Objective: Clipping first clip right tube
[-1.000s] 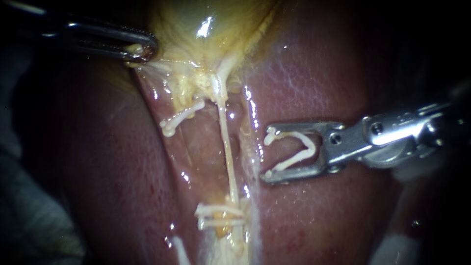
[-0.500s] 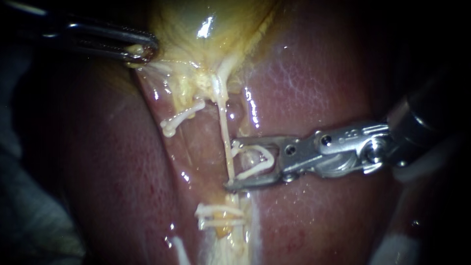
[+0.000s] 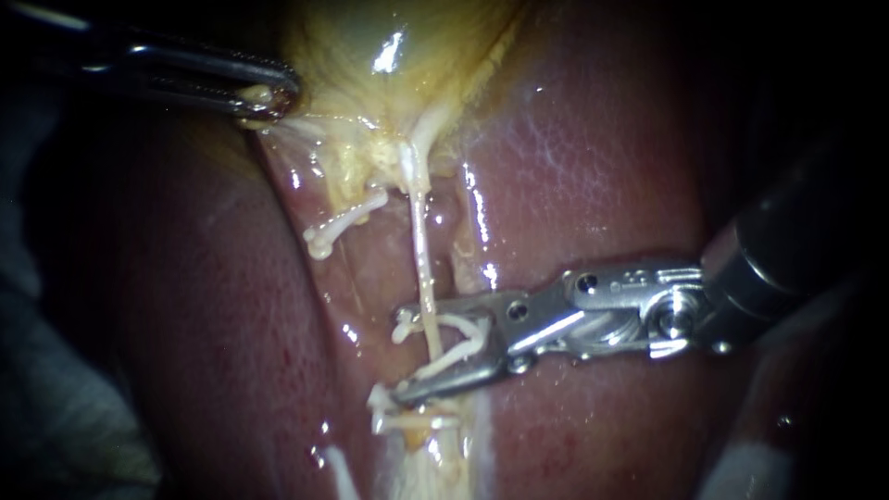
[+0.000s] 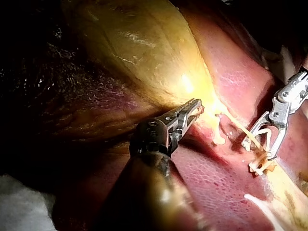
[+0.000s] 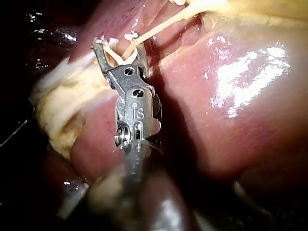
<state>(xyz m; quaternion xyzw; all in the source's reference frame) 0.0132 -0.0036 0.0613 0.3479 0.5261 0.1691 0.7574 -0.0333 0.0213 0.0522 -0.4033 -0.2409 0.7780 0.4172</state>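
A thin pale tube runs down from the yellow gallbladder over the liver. My right instrument comes in from the right; its jaws stand wide and carry a white clip. The clip's legs straddle the tube, just above two white clips that sit lower on it. The right wrist view shows the same jaws with the tube crossing between them. My left instrument at the upper left is shut on gallbladder tissue, also seen in the left wrist view.
A short stub with a white clip lies left of the tube. Wet liver surface lies on both sides of the groove. Pale fatty tissue lies beside the right instrument's jaws.
My right instrument has moved left and a little down, carrying the clip from beside the tube to astride it. The left instrument has held still.
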